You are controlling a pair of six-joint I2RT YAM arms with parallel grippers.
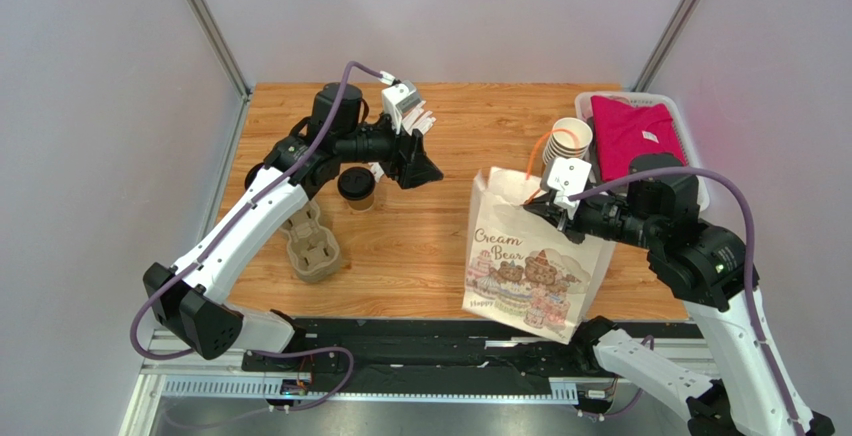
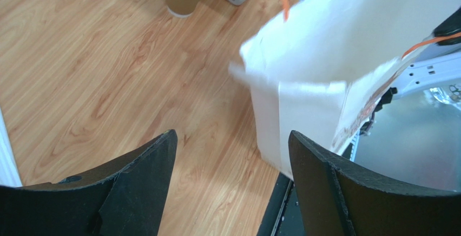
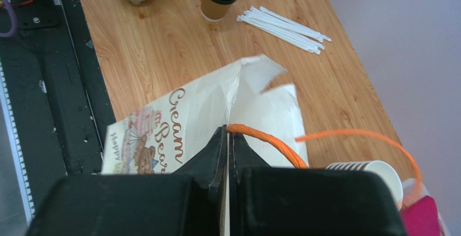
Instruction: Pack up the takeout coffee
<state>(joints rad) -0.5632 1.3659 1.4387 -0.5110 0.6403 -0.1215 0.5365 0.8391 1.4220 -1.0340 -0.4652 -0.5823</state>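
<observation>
Small tan kraft paper cup with black lid (image 1: 357, 188) stands upright on bench (image 1: 450, 126), well to the left-arm side of white printed paper bag (image 1: 525, 256). Judged light, thin-walled and crushable, so grip gently around the body below the lid.

Left gripper (image 2: 232, 144): jaws wide, empty. Right gripper (image 3: 228, 138): jaws shut on the bag's orange handle.

Left wrist view misses the cup; right wrist view shows it.

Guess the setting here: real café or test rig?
Probably a lab test cell staged as a coffee counter: bare grey partition walls enclosing a wooden table, with props only: a printed paper bag, the takeout coffee, spare cups.
</observation>
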